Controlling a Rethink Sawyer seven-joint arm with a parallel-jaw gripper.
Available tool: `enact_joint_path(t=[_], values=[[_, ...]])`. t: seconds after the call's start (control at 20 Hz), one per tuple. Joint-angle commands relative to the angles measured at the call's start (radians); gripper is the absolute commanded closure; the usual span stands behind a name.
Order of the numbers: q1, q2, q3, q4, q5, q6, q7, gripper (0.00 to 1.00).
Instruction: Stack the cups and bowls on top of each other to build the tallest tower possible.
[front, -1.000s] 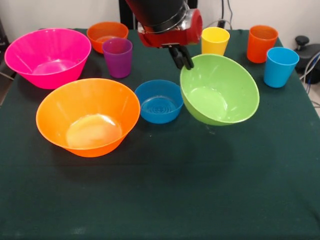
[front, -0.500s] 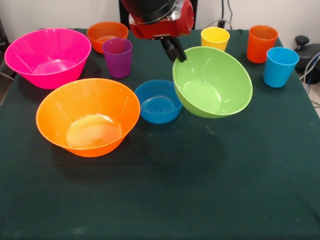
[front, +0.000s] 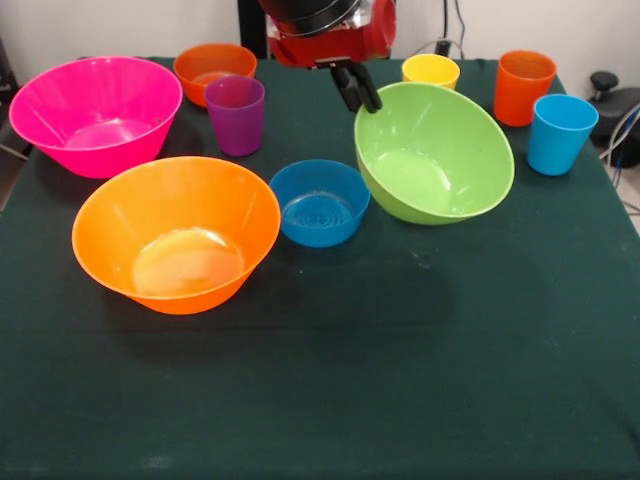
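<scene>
Green medium bowl (front: 433, 152) is off the cloth, tilted with its open side facing the camera, and you can see why: the gripper (front: 359, 92) has its jaws clenched on the bowl's far-left rim only, so the unsupported weight swings the rest down. It hangs just right of the small blue bowl (front: 319, 203) and looks a little above it, not yet over it. My read is that blue is meant as the tower's base and green goes onto it next. Rest of the set, relative to blue: big orange bowl (front: 176, 234) just left, pink bowl (front: 96, 113) far left and back, purple cup (front: 235, 115) behind-left, small orange bowl (front: 214, 70) behind that. Yellow cup (front: 431, 70) sits behind green, partly hidden by its rim; orange cup (front: 524, 87) and light blue cup (front: 561, 133) are to green's right. No red cup visible. Nothing is stacked yet. Arm drops in from the top, red wrist housing low over the table (front: 320, 400), fingers pointing down and slightly forward. Watch the rim pinch: a tilted bowl may land skewed on blue.
</scene>
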Motion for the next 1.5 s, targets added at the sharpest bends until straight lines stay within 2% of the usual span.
enact_joint_path(t=[0.05, 0.6, 1.5], values=[[-0.021, -0.015, 0.03, 0.063, -0.092, -0.069, -0.133, 1.0], [-0.067, 0.003, 0.04, 0.066, -0.11, -0.065, -0.162, 1.0], [-0.122, -0.006, 0.07, 0.067, -0.157, -0.039, -0.152, 1.0]])
